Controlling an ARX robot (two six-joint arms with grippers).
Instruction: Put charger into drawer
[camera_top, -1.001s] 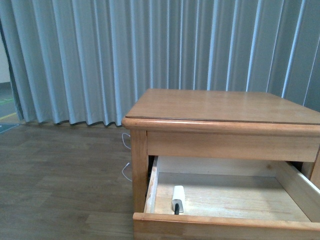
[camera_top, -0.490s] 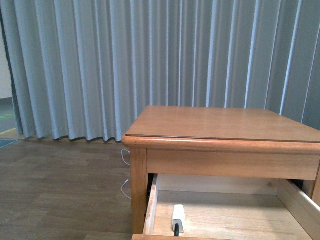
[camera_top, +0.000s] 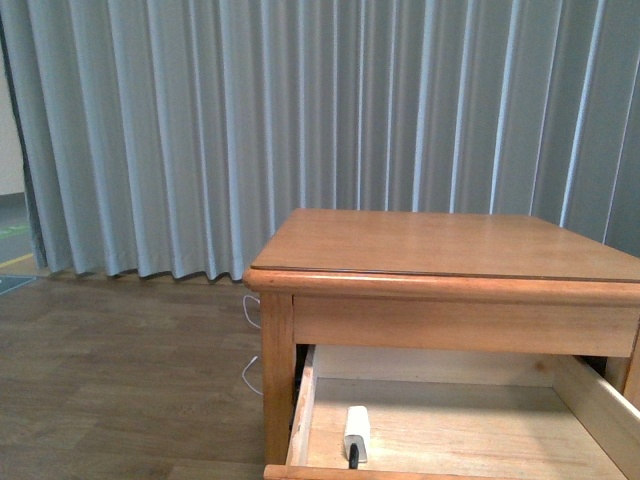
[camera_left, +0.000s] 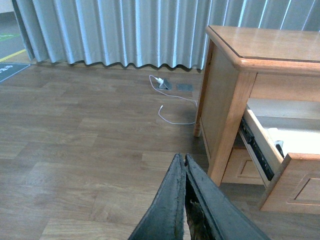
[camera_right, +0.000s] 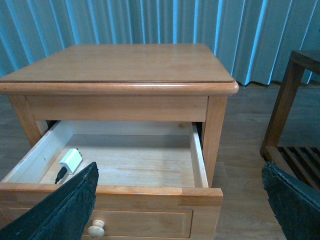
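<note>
charger (camera_right: 71, 160) lay inside the open drawer (camera_right: 199, 159), near its left wall | left gripper (camera_left: 182, 160) pinched closed, empty, over the wooden floor (camera_left: 75, 150) | right gripper (camera_right: 179, 170) spread wide, empty, facing the drawer

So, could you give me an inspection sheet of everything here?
Surface: cabinet top, bare.
Job's things: charger lies inside the open drawer, near one side wall.
Clutter: nothing seen.
Grippers: left tool shut, empty, over the floor; right tool open, empty, facing the drawer.
Cables: white cable on the floor beside the cabinet; charger's black lead.
Surroundings: curtain, wood floor, dark shelf.
</note>
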